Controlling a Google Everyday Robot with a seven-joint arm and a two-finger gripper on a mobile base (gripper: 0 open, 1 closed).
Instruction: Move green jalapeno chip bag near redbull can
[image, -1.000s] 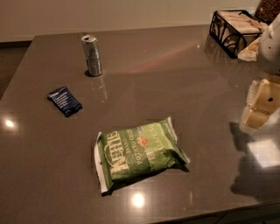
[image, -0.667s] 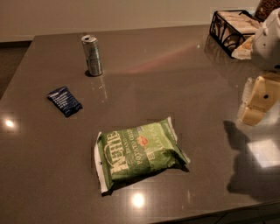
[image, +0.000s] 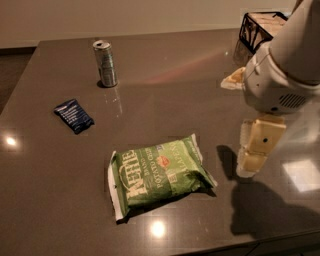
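The green jalapeno chip bag (image: 160, 175) lies flat on the dark table, front of centre, white lettering up. The redbull can (image: 105, 63) stands upright at the back left, well apart from the bag. My gripper (image: 256, 149) hangs at the right, just beyond the bag's right end and a little above the table. It touches nothing. Its shadow falls on the table beside the bag.
A small dark-blue packet (image: 74, 115) lies at the left between can and bag. A black wire basket (image: 261, 29) stands at the back right corner. The table's front edge (image: 210, 247) runs close below the bag.
My gripper and arm have moved left, from the right edge of view toward the bag's right end. The bag, can and packet have not moved.
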